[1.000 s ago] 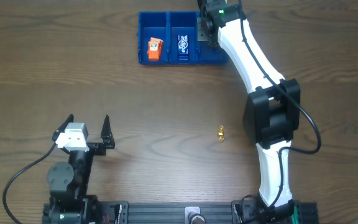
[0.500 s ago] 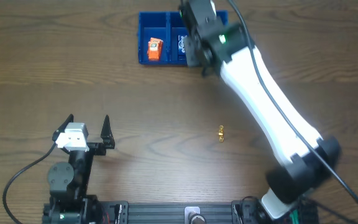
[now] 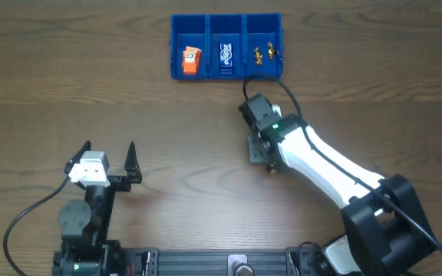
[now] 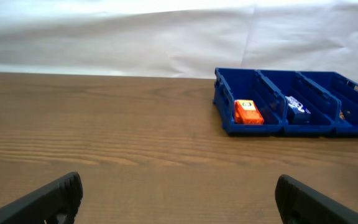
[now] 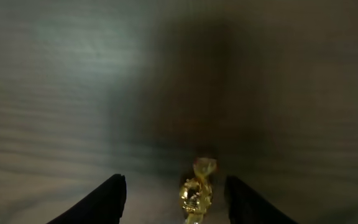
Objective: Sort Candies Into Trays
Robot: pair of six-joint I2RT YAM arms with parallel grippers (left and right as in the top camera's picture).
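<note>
Sorting looks nearly finished. In the top view the blue tray (image 3: 174,46) at the far side of the counter (image 3: 52,92) holds an orange candy (image 3: 192,61) in its left compartment, a blue-wrapped candy (image 3: 226,55) in the middle one and at least two gold candies (image 3: 264,54) in the right one. One loose gold candy (image 5: 196,191) lies on the counter, well apart from the tray. I judge it the last piece, bound for the right compartment. The right claw (image 5: 173,182) is low over it, jaws about half open with the candy between them, nearer one finger, nothing gripped yet. The left claw (image 3: 109,150) sits near its base, open and empty. The right wrist view gives that close alignment, which the top view hides under the arm; the left wrist view shows the tray's walls side-on
</note>
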